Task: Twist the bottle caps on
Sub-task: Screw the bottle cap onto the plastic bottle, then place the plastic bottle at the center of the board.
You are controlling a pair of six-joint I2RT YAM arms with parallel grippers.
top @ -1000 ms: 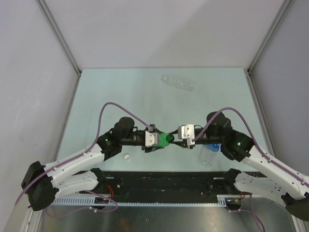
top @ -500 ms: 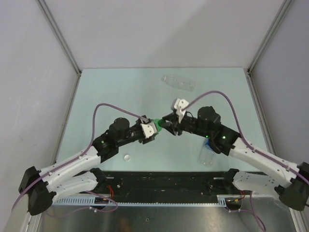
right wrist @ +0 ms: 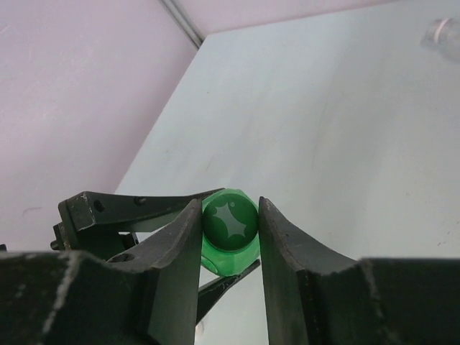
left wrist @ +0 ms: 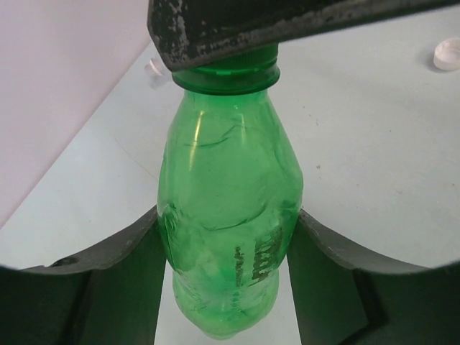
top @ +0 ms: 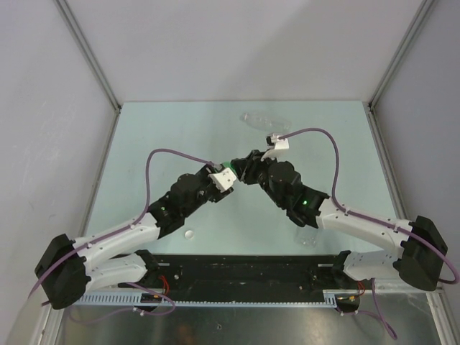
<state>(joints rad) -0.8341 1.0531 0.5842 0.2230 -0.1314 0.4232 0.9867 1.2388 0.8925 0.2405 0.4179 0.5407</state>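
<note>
Bottle (left wrist: pixel 230 215) — cap (right wrist: pixel 230 224) toward right hand (right wrist: pixel 228 210)

We read this as a robotics lab test cell: plain grey panels (top: pixel 244 50) on metal posts (top: pixel 90 54) close round the pale green table (top: pixel 158 136) on three sides, slotted wiring duct (top: pixel 108 297) lines the table's near edge, and purple cables (top: pixel 172 152) loop over the table.

Top view: green bottle (top: pixel 231 167) is almost fully buried between left gripper (top: pixel 228 173) and right gripper (top: pixel 241 172), only a sliver shows. Clear bottle (top: pixel 308 236), toward the arm bases and right of it, sits half under the right arm (top: pixel 359 223), upper half hidden. Left wrist: green bottle's cap end is covered by the right gripper. White cap (left wrist: pixel 447 54) right of the neck is clipped by the frame edge. Pale blob (left wrist: pixel 154 67) left of the neck, can't identify. Right wrist: bottle body hidden behind green cap (right wrist: pixel 230 219).
</note>
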